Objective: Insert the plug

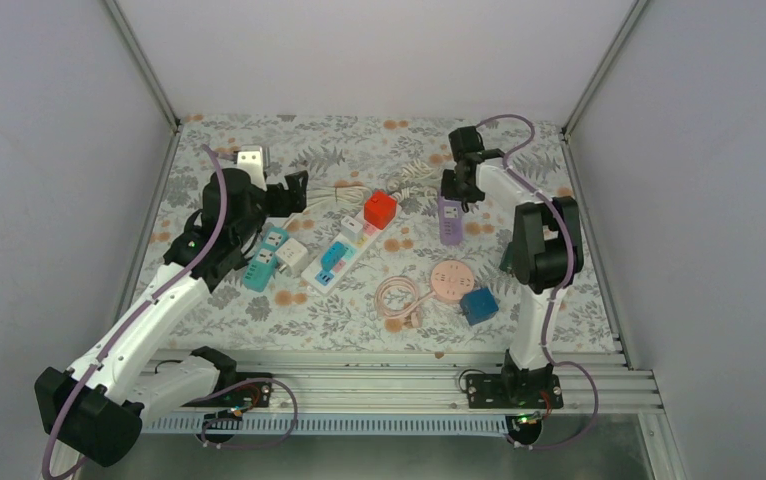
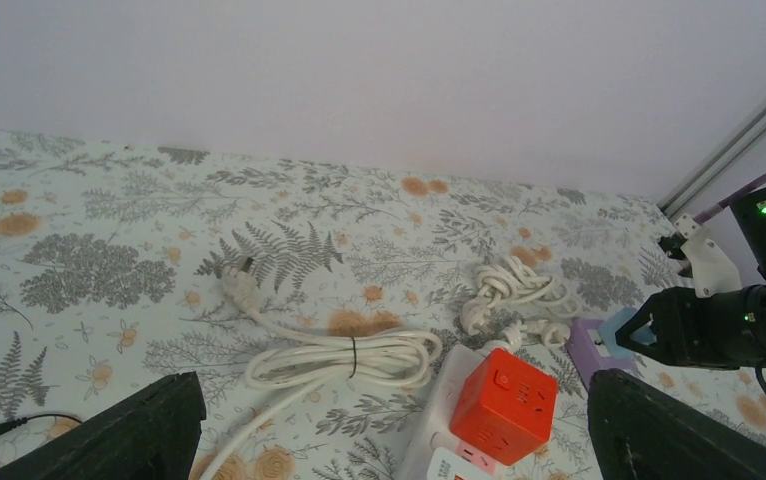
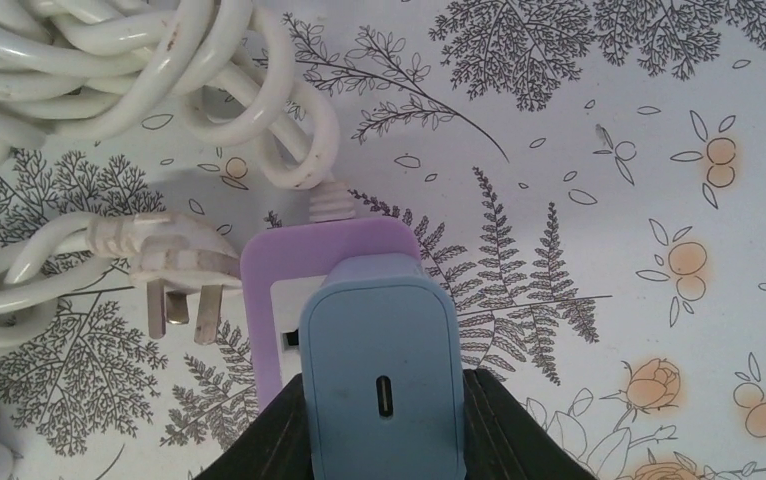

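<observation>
Plug [image 3: 379, 370] first: the blue adapter block is clamped in my right gripper [image 3: 383, 440]. My two black fingers squeeze its flanks, and its back face with the small oval port is turned up at the wrist camera. It sits right over the far end of the purple power strip [image 3: 331, 240] and covers most of that strip's white socket face. Whether the prongs are seated I cannot tell from this angle.

Just left of the strip a loose white plug [image 3: 174, 275] lies flat with its flat pins bare, its cord running into a bundle of white cable [image 3: 149, 60] heaped on the floral table cover [image 3: 609, 200].

Over on the other side, my left gripper [image 1: 294, 190] hangs above the table with its jaws spread wide and nothing between them. Its camera looks across a tied coil of white cord [image 2: 344, 358] towards the red cube socket [image 2: 504, 405], which sits at the end of a white power strip [image 1: 339, 255].
</observation>
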{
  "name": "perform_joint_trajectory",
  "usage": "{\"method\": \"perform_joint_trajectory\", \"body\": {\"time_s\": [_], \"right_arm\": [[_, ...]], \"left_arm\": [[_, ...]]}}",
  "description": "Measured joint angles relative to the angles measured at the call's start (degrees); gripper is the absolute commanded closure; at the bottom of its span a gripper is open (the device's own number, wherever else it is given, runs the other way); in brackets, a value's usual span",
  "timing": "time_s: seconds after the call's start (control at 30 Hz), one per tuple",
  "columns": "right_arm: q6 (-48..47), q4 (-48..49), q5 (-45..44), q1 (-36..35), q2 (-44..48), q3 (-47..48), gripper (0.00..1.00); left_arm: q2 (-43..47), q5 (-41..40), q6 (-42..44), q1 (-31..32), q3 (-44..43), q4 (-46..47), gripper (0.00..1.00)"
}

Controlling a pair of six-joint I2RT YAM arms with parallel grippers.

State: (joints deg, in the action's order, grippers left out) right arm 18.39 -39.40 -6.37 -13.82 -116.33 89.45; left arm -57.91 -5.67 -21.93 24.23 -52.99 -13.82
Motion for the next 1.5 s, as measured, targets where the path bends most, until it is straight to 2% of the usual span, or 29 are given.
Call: {"method": "perform_joint_trajectory", "body": {"time_s": [0.2,0.3,0.43,0.6,0.67,0.83,1.03,1.13,1.4,1.5], "right_arm": [[2.99,0.33,-2.40,-0.42,-0.33,0.24,0.87],[3.78,0.31,-3.06,-0.50,-0.90,0.92,0.80],[3.89,0.26,-3.21,-0.52,-1.16,1.42,0.61],[3.61,0.46,-2.60,-0.50,-1.05,2.14,0.30],[3.04,0.92,-2.10,-0.48,-0.26,2.14,0.21],[2.71,4.46,-2.49,-0.35,8.13,-2.23,0.18],[3.56,10.47,-3.48,0.33,27.50,-16.81,0.18],[5.38,10.38,-3.80,0.68,33.92,-23.52,0.18],[20.55,4.57,-3.13,0.76,48.78,-42.23,0.17],[25.49,1.53,-1.33,0.76,53.55,-45.20,0.15]], "left_arm": [[0.00,-0.24,0.02,0.00,0.02,0.00,0.05],[0.00,-0.37,0.02,0.00,0.02,0.00,0.05],[0.07,-0.39,0.04,0.00,0.09,-0.02,0.05],[0.37,-0.44,0.09,0.00,0.09,-0.04,0.05],[0.57,-0.48,0.11,-0.02,0.09,-0.04,0.05],[1.49,-0.76,0.35,0.00,0.09,-0.07,0.04],[3.10,-0.81,0.52,-0.02,0.09,-0.07,0.04],[3.76,-0.44,0.50,-0.02,0.09,-0.04,0.05],[4.24,3.52,0.02,-0.02,2.73,2.60,0.05],[4.15,4.63,-0.37,-0.02,3.48,3.30,0.05]]}}
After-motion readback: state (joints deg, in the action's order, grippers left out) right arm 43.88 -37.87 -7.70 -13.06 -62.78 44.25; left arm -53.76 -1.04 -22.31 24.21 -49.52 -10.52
